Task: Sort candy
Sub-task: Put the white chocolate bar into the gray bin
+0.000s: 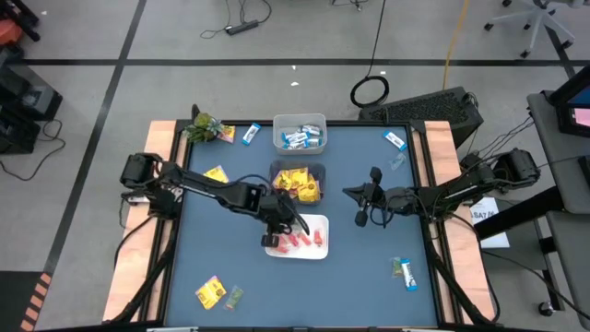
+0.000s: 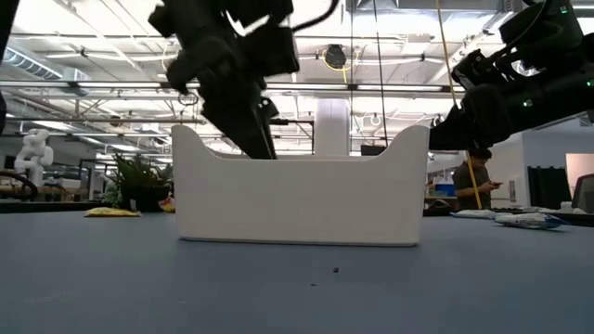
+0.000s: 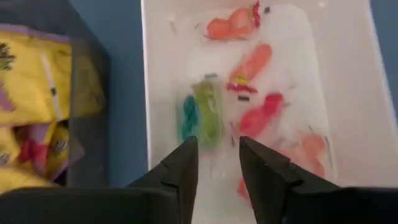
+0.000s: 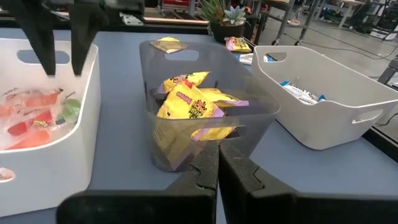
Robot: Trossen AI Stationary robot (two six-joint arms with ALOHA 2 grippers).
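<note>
your left gripper, fingers apart and empty, hangs over the white bin near the table's middle, above a green candy among red candies; your right gripper, fingers together, waits toward the right edge.

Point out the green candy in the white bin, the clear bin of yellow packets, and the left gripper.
green candy (image 3: pixel 208 115), left wrist view, middle of its wrapper.
clear bin (image 4: pixel 186 56), right wrist view, far rim.
left gripper (image 3: pixel 217 158), left wrist view, midway between fingertips.
</note>
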